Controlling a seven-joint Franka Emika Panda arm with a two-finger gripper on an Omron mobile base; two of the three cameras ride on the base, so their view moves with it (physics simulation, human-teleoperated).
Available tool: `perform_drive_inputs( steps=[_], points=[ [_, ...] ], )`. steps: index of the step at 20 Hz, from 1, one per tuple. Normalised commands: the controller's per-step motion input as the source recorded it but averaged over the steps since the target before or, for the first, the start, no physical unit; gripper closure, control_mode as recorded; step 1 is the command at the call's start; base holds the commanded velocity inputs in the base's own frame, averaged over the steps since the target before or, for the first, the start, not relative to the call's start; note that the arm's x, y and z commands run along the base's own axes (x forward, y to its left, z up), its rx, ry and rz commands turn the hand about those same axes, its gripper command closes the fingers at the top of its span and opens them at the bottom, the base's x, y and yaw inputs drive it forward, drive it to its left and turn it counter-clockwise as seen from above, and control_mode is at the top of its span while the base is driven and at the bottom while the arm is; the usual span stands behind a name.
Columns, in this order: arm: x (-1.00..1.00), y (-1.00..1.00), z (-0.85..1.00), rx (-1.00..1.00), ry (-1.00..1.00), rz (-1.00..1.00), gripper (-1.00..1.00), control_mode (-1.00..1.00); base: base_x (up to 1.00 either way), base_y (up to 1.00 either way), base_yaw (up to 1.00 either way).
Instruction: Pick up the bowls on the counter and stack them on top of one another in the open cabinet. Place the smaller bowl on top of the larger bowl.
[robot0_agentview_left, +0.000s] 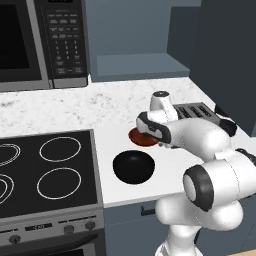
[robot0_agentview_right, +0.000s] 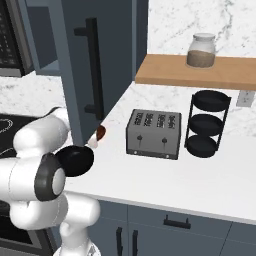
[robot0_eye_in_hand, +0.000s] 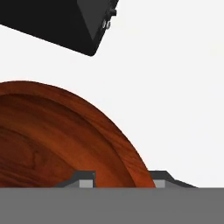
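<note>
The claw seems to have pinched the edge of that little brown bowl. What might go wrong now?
The claw grips the smaller bowl only by its rim, so it might tilt or slip once lifted. The larger bowl sits close by on the counter and could get bumped. The toaster stands near too, so a wide swing might clip it.

On the bench (robot0_agentview_left: 115, 100), the larger bowl (robot0_agentview_left: 133, 166) sits centre frame, the smaller bowl (robot0_agentview_left: 141, 137) just behind it. The stovetop (robot0_agentview_left: 45, 170) fills the lower left, the toaster (robot0_agentview_left: 197, 112) lies right, the microwave (robot0_agentview_left: 42, 40) upper left.
</note>
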Motion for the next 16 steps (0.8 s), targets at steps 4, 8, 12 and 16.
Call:
perform_drive_inputs(
  steps=[4,8,12,16],
  points=[
    [-0.97,0.3,0.05,0.0,0.0,0.0,1.0,-1.0,0.0,0.0,0.0],
    [-0.65,0.37,-0.06,0.0,-0.08,0.0,1.0,-1.0,0.0,0.0,0.0],
    [-0.05,0.31,-0.2,0.0,0.0,0.0,1.0,-1.0,0.0,0.0,0.0],
    [0.0,0.38,-0.34,0.0,0.0,0.0,1.0,-1.0,0.0,0.0,0.0]
  ],
)
